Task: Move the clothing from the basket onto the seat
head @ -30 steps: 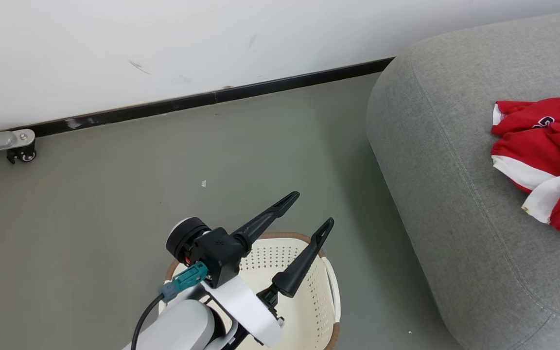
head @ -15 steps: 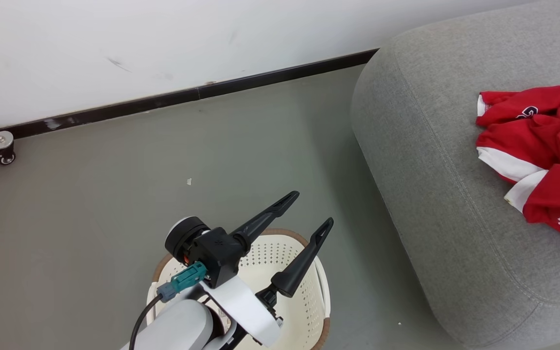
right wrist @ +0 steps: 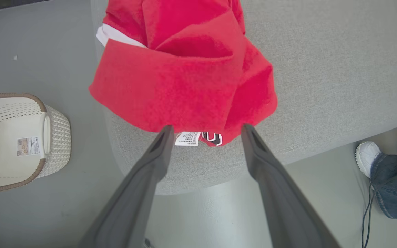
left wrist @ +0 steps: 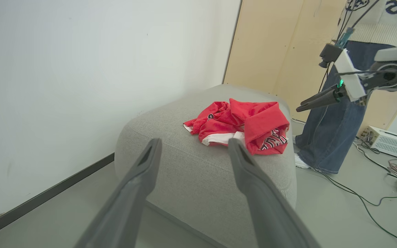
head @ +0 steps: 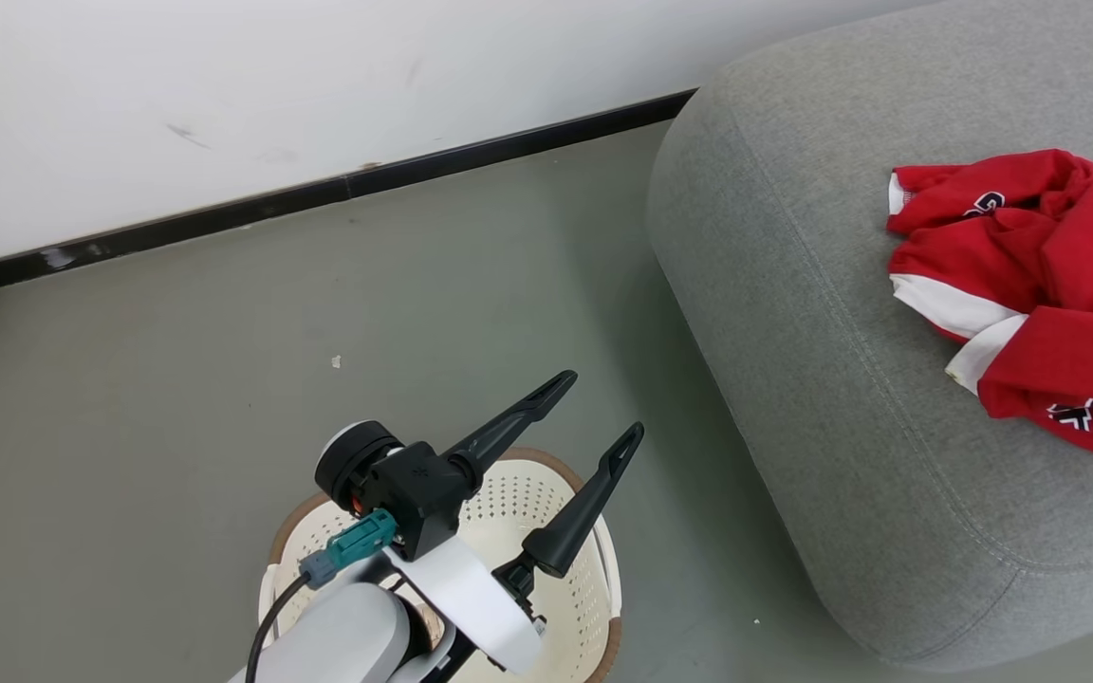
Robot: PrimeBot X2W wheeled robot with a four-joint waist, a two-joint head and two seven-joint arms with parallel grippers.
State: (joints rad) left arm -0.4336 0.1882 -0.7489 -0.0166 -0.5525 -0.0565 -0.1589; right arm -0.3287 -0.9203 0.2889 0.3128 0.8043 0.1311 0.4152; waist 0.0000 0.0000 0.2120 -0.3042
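1. At the left of my head view, the basket stands on the floor. My left gripper hangs over it with its fingers spread wide and nothing between them.
2. In my right wrist view, the part of the basket's inside that I can see is bare cream plastic with a paper sticker on the bottom and no red fabric. The frame edge cuts off the rest, and my own forearm covers part of it from the head camera, so I can't vouch for every corner.
3. To the right, across a strip of bare floor, is the seat.
4. The clothing lies in one crumpled red heap on top of the seat. It sits toward the side nearer the basket, with its lower fold close to the cushion's edge.
5. My right gripper hovers above that heap with its jaws apart, gripping nothing.
6. A person's legs stand just past the seat.
7. I judge the transfer essentially done. What's left is checking the hidden part of the basket and perhaps nudging the heap inward.
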